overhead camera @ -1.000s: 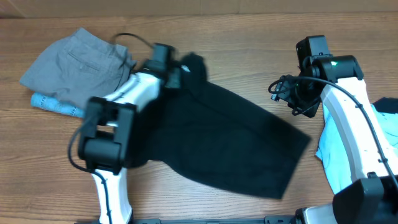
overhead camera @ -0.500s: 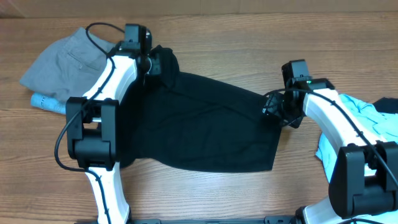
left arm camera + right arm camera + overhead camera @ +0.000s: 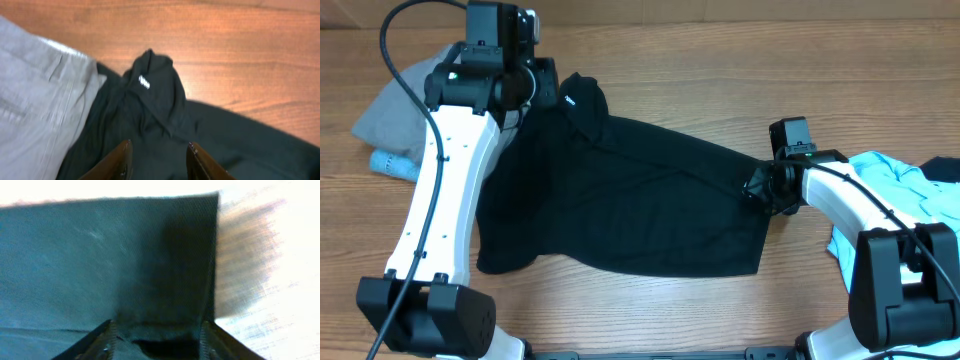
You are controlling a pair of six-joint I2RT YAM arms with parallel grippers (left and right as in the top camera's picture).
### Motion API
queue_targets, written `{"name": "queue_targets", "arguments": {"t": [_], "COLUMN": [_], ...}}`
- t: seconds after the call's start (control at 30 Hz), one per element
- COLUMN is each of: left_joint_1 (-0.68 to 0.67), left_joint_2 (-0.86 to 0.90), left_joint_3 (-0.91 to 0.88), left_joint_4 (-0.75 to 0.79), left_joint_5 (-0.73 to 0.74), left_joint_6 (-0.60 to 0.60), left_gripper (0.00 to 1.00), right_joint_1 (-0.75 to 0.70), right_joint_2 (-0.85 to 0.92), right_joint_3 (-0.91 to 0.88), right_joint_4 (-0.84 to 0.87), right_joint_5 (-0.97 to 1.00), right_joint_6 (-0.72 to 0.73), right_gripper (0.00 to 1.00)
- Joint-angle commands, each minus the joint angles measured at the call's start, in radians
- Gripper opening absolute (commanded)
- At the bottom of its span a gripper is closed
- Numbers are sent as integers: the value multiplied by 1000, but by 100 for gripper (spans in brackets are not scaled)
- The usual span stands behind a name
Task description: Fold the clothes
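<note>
Soft, matt black cloth trousers [image 3: 640, 215] on a smooth wood-grain table [image 3: 720, 90], beside grey cloth shorts [image 3: 390, 110].

Grey shorts [image 3: 390, 105] lie rumpled at the far left of the wooden table [image 3: 720, 60], and in my left wrist view they fill the whole left side. A light-blue printed piece [image 3: 392, 164] pokes out from under their near edge. Over on my right a light-blue T-shirt [image 3: 885, 168] lies crumpled, with something dark [image 3: 945, 168] just past it at the picture's edge.
</note>
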Motion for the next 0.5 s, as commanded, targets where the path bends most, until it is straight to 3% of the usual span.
{"name": "queue_targets", "arguments": {"t": [0.0,0.1,0.27,0.4,0.47], "left_joint_1": [-1,-1,-1,-1,-1], "left_joint_2": [-10,-10,-10,-10,-10], "left_joint_3": [10,10,10,10,10], "left_joint_4": [-68,-120,-129,-138,-153], "left_joint_5": [16,14,15,14,15], "left_joint_6": [13,34,35,35,35], "left_gripper": [39,38,38,39,39], "right_joint_1": [3,3,3,3,3], "right_joint_2": [-6,-6,-6,-6,-6], "right_joint_3": [-4,-4,4,28,30], "right_joint_4": [2,-23,-41,-56,-58], "right_joint_5": [9,0,0,1,9], "right_joint_6": [26,26,25,25,26], "right_gripper": [45,28,10,11,39]}}
